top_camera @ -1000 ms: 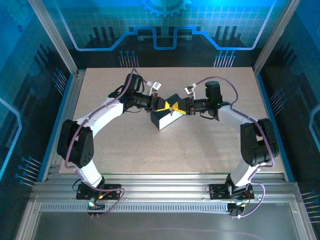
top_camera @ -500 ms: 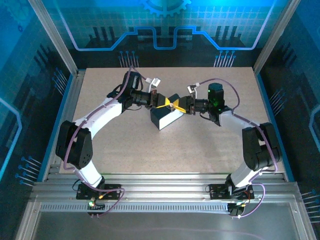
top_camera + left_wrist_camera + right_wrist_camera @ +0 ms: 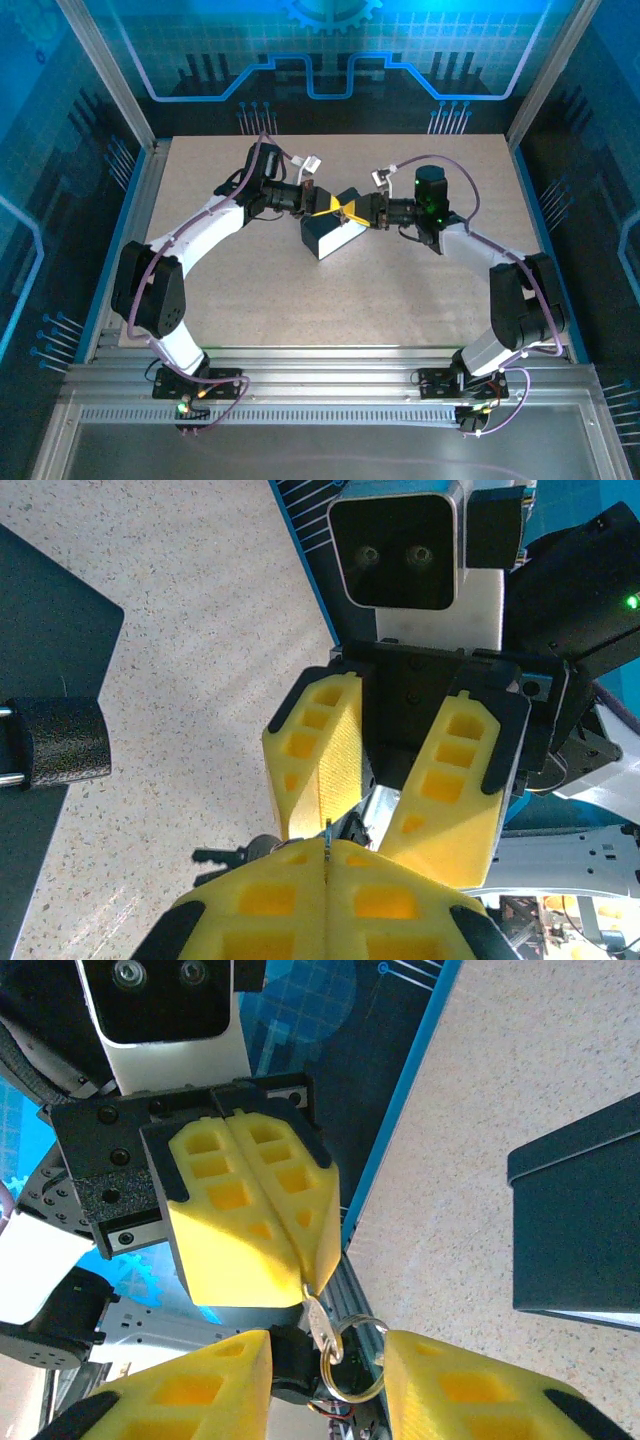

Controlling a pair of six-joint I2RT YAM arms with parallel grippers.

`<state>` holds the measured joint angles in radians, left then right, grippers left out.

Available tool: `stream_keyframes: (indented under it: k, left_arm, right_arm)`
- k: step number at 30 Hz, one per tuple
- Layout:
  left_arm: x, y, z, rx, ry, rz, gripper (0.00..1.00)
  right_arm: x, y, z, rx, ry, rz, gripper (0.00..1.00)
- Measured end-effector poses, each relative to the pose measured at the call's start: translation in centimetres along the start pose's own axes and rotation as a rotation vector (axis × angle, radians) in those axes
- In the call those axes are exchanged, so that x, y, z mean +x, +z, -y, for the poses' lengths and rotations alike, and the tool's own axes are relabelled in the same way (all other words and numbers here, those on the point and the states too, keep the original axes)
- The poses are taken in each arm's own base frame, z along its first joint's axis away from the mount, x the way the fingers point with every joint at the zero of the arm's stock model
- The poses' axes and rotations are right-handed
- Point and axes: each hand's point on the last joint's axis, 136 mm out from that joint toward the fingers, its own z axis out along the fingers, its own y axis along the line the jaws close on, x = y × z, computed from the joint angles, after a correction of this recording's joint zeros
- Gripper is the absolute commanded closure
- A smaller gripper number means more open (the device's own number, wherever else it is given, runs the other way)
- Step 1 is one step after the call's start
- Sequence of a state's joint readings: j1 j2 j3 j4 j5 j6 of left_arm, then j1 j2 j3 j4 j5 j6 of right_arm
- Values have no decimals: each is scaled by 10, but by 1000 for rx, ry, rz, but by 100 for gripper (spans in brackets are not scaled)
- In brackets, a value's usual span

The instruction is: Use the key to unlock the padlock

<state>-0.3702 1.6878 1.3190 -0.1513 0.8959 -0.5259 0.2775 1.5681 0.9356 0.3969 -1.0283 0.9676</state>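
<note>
**Two arms nose to nose, a handover in the making**

From above, we see the left gripper [image 3: 322,206] and the right gripper [image 3: 356,212] tip to tip over the dark blue tin [image 3: 330,238]. The tin sits mid-bench [image 3: 250,290], somewhat nearer the far edge.

On the left wrist camera, that gripper's own jaws are pressed together on a thin sliver of metal, while the right gripper's jaws opposite stand wide. A black textured block with pale metal legs [image 3: 60,740], which we take for the padlock, lies at the tin's edge. We cannot tell whether it rests on the tin or just beside it.

On the right wrist camera, the key [image 3: 315,1318] pokes its pale end out of the left gripper's pinch. A split ring [image 3: 350,1365] hangs from it, between the right gripper's wide-spread jaws.

We judge the step to be passing the key across, with the padlock not yet approached. Next, the right jaws need to close squarely on the exposed end, without trapping the ring, before the left lets go.

We can read no brand or writing. A green lamp [image 3: 432,208] glows on the right arm.
</note>
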Motion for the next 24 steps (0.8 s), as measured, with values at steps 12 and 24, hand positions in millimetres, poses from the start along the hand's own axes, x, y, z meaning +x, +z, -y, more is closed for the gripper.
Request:
stream_keyframes:
  k: [12,24]
  left_arm:
    - [2,1,-3,3,-19,4,100]
    - [3,0,-4,11,-28,14,100]
  right_arm:
    - [0,2,-1,-1,3,2,75]
    - [-4,6,4,-3,35,10,90]
